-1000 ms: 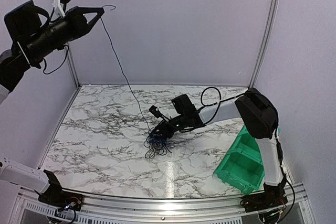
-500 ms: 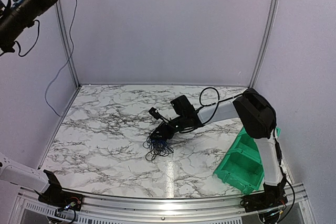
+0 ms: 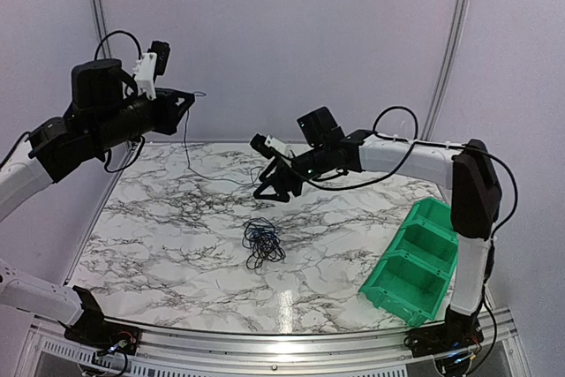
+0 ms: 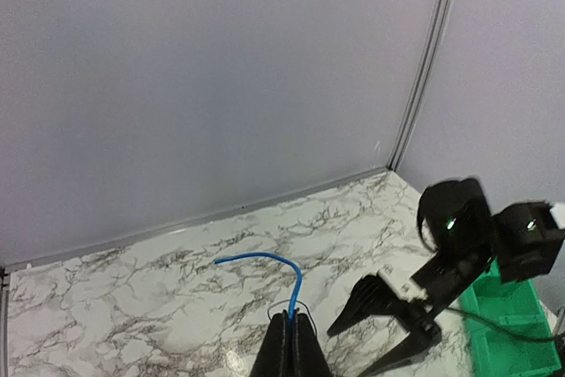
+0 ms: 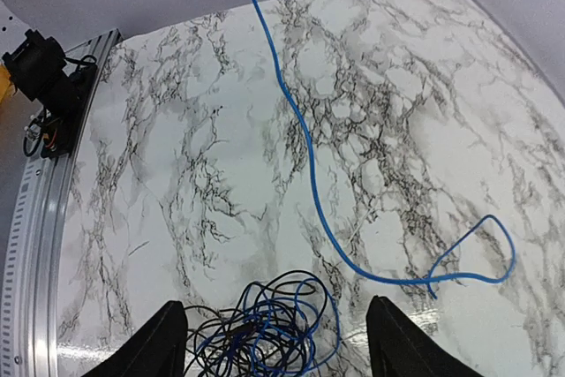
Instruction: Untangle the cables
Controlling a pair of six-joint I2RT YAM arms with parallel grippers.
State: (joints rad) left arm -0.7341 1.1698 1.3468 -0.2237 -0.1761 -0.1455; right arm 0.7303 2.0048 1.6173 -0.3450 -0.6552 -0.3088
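The cables lie as a small black and blue tangle (image 3: pixel 262 243) on the marble table (image 3: pixel 159 236); the right wrist view shows this tangle (image 5: pixel 265 331) low between the fingers. One blue cable (image 5: pixel 298 134) lies apart from it, curving over the table to a loose end. My left gripper (image 3: pixel 188 97) hangs high at the back left, shut on that blue cable (image 4: pixel 265 259), whose short end sticks out past the gripper (image 4: pixel 292 317). My right gripper (image 3: pixel 274 190) hovers open above and behind the tangle, holding nothing. In its own view the right gripper (image 5: pixel 275 303) stands wide.
A green bin (image 3: pixel 415 262) sits at the right near corner. Grey walls close in the back and both sides. A metal rail (image 5: pixel 40 209) with an arm base (image 5: pixel 35 64) runs along the near edge.
My left gripper swung from high up at the left down to the back left, still holding the cable. The right gripper let go of the tangle, opened and rose away from the table.
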